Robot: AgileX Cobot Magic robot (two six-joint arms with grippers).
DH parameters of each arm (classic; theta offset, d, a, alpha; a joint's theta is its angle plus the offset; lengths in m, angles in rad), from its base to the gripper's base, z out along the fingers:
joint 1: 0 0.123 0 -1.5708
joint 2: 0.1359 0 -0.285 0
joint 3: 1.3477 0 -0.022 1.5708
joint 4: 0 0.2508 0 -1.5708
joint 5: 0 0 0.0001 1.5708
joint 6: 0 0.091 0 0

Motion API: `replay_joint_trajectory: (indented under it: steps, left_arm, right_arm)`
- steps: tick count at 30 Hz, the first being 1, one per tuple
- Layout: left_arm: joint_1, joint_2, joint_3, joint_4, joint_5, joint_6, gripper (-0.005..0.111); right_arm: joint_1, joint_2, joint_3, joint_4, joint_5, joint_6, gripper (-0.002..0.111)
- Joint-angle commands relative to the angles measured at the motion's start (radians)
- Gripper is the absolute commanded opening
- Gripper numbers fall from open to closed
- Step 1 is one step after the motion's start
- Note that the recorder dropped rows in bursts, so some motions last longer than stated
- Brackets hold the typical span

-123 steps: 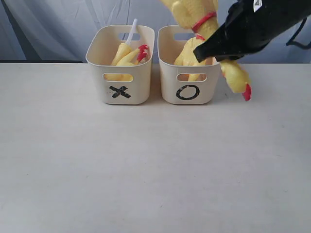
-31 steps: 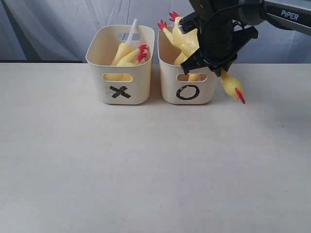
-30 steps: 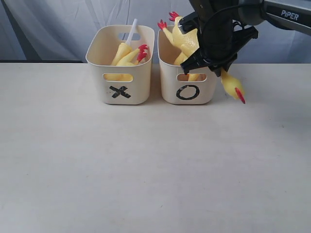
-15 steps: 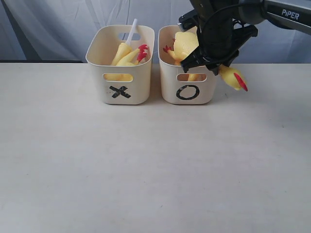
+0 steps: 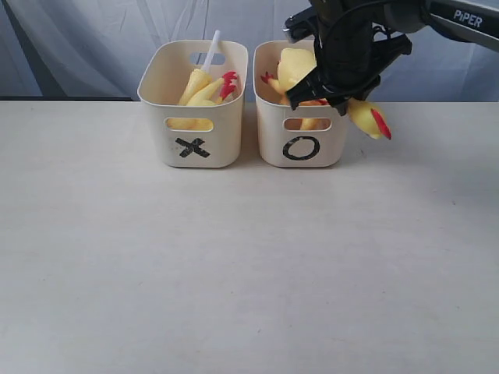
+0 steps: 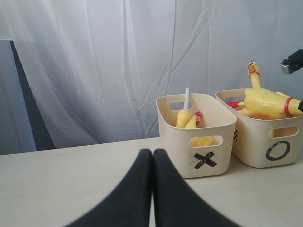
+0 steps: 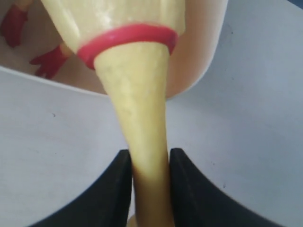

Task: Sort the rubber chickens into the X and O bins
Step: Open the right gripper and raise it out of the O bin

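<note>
The O bin (image 5: 273, 136) holds a yellow rubber chicken (image 5: 295, 68) lying across it, red feet (image 5: 269, 78) toward the X bin. Its neck crosses the right rim and its head (image 5: 368, 118) sticks out past the bin. My right gripper (image 5: 337, 101) reaches down over that rim, and in the right wrist view (image 7: 150, 163) both fingers lie against the neck (image 7: 142, 94) just past its red ring. The X bin (image 5: 175, 136) holds yellow chicken pieces (image 5: 204, 87) and a white tube (image 5: 211, 48). My left gripper (image 6: 152, 153) is shut and empty, high over the table, facing both bins.
More yellow shows through the O bin's handle slot (image 5: 308, 123), under the top chicken. The two bins stand side by side at the back of the pale table (image 5: 249, 257). A grey curtain (image 5: 93, 39) hangs behind them.
The chicken's body has dropped from upright above the O bin to lying in it. The head outside the rim rose slightly. The right gripper's hold loosened and it moved down.
</note>
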Motion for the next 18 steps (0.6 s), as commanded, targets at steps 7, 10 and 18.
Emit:
replay_joint_trajectory:
  steps: [7, 10, 18]
  left_arm:
    - [-0.004, -0.005, 0.005, -0.007, -0.006, -0.002, 0.0]
    - [-0.004, -0.005, 0.005, -0.007, -0.006, -0.002, 0.0]
    - [-0.004, -0.005, 0.005, -0.007, -0.006, -0.002, 0.0]
  right_arm:
    - [-0.003, -0.006, -0.037, 0.014, -0.007, 0.004, 0.048]
    - [-0.003, -0.006, -0.037, 0.014, -0.007, 0.004, 0.06]
    - [-0.003, -0.055, -0.037, 0.029, -0.007, 0.004, 0.064]
